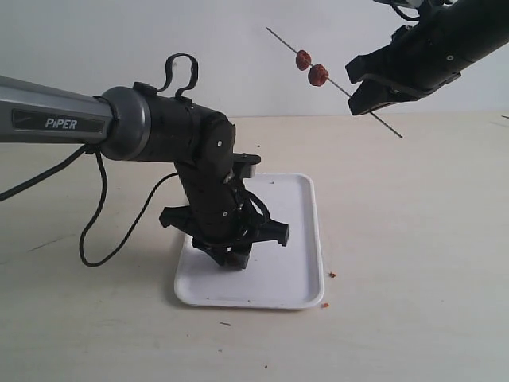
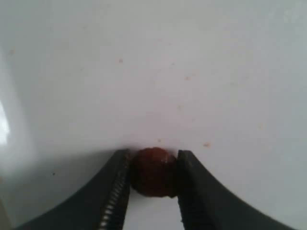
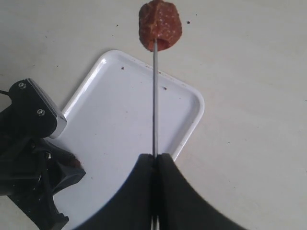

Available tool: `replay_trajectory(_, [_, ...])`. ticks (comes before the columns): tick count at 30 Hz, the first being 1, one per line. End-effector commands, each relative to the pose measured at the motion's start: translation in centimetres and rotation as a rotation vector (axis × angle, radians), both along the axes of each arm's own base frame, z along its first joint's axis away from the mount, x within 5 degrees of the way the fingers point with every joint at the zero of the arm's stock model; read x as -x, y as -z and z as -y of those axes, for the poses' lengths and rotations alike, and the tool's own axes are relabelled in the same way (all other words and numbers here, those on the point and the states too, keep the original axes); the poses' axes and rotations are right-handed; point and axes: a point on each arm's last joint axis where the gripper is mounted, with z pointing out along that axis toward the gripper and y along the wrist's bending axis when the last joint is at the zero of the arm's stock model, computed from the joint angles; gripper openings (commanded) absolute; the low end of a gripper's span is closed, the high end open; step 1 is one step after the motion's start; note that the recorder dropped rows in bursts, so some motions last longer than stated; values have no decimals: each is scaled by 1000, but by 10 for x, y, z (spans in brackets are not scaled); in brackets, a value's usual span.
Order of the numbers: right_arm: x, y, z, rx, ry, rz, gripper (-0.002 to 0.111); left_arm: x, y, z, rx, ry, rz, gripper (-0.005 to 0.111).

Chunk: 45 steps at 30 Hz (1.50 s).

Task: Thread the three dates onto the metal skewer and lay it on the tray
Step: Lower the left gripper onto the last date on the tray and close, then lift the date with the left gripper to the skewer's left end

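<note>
On the white tray (image 1: 294, 239), my left gripper (image 1: 232, 256) points down, its jaws pressed against both sides of a dark red date (image 2: 152, 171). In the left wrist view that gripper (image 2: 154, 154) is shut on this date, which rests on the tray floor (image 2: 158, 72). High at the back right, my right gripper (image 1: 359, 94) is shut on the thin metal skewer (image 1: 350, 94), held slanting in the air. Two dates (image 1: 303, 59) (image 1: 318, 75) are threaded near its upper end. The right wrist view shows the skewer (image 3: 154, 105) leaving the shut gripper (image 3: 154, 155) with a date (image 3: 160, 25) on it.
The left arm (image 1: 119, 119) reaches in from the left, with a black cable (image 1: 99, 231) looping down to the beige table. Small brown crumbs (image 1: 332, 274) lie by the tray's right front corner. The tray (image 3: 182, 110) sits below the raised skewer.
</note>
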Motion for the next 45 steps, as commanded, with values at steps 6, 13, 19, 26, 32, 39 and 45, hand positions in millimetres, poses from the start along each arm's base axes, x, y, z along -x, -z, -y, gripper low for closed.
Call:
replay_trajectory(6, [0, -4, 0, -3, -4, 15, 0, 1, 7, 0, -26, 33, -5, 31])
replay_trajectory(13, [0, -4, 0, -3, -5, 14, 0, 1, 3, 0, -25, 59, 2, 23])
replay_trajectory(19, [1, -4, 0, 1, -13, 16, 0, -1, -22, -4, 3, 112, 47, 27])
replay_trajectory(26, [2, -3, -1, 55, -121, 57, 0, -13, -85, -37, 169, 179, 79, 27])
replay_trajectory(32, [3, -3, -1, 138, -279, 132, 0, -28, -121, -94, 416, 245, -2, 27])
replay_trajectory(39, [-5, 54, -2, 351, -926, 246, 0, -60, -138, -180, 711, 183, 92, 27])
replay_trajectory(45, [-40, 90, 0, 554, -1020, 530, 0, -64, -134, -203, 691, 120, 92, 27])
